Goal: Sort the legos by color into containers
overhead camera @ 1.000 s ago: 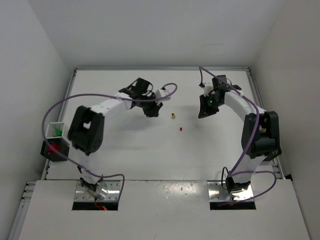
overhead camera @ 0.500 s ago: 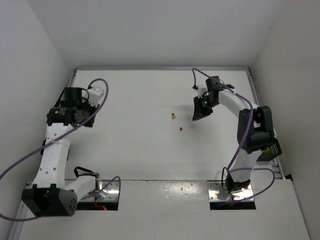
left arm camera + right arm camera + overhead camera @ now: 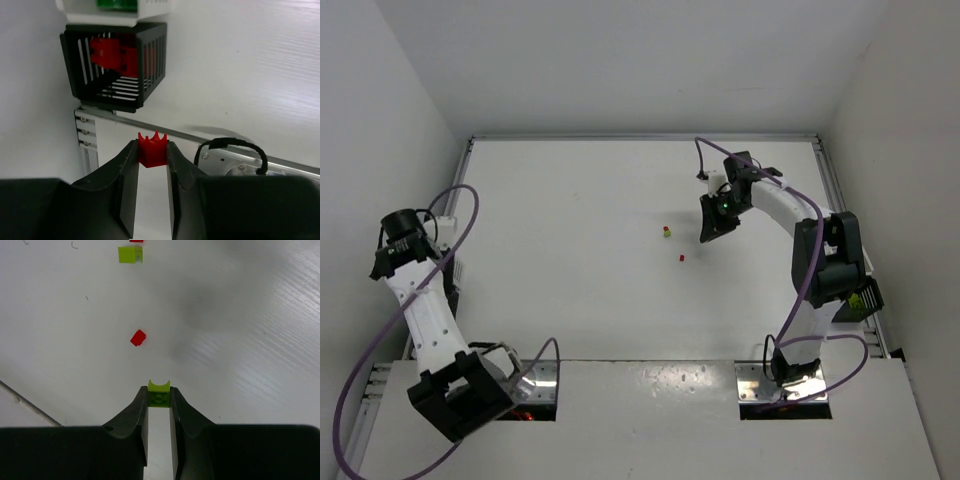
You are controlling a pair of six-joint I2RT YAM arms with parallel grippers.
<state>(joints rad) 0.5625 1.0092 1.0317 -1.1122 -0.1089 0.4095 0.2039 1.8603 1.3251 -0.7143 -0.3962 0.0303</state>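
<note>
The white table (image 3: 580, 230) fills the middle of the top view, with walls on three sides. Right of the frame's centre a tiny lime brick (image 3: 666, 233) lies on it, with a red piece against its upper edge. A lone red brick (image 3: 681, 258) lies just below and to the right of it, apart from it. In the upper left of the left wrist view, a black slatted bin (image 3: 114, 60) holding red bricks stands at the table's edge, touching a white bin (image 3: 115, 10) with something green inside.
</note>
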